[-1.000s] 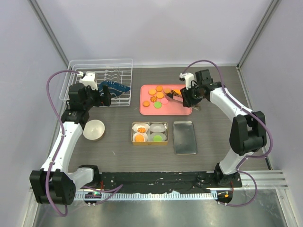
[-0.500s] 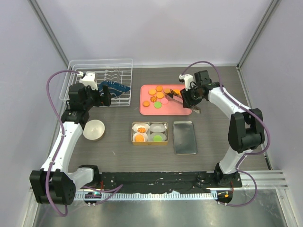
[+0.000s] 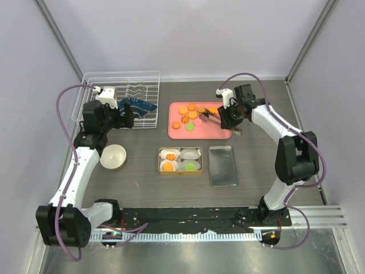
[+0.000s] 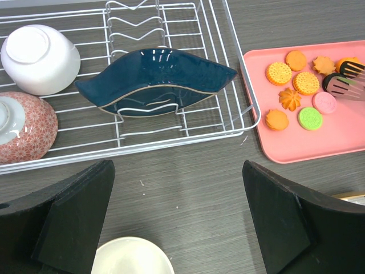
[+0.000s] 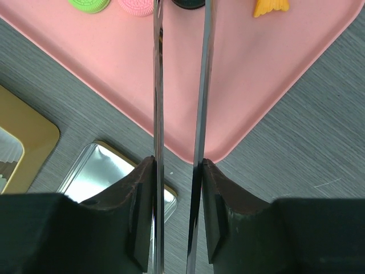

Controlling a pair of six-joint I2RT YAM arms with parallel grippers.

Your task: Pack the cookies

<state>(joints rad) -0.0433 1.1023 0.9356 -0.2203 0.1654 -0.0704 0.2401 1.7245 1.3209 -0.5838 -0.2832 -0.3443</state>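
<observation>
Pink tray sat at the far middle of the table in the top view, loose cookies clustered on its left half. Right gripper hung over the tray's right part, clamped on a pair of tongs whose tips reached toward the cluster. Gold tin lay nearer the bases with four paper cups inside. Three showed cookies and one looked bare. Left gripper hovered beside the dish rack, well apart from the tray.

Left wrist view: fingers were spread wide, nothing between them. Tong tips were just beside the pink cookie.

Right wrist view: fingers pressed the two steel blades near together, leaving a narrow gap. A black tong tip showed between them at the top edge; contact could not be told.

Judged: picking step, mid-task. The next move calls for the tips to settle around one disc, squeeze firmer, then carry it to the tin.
</observation>
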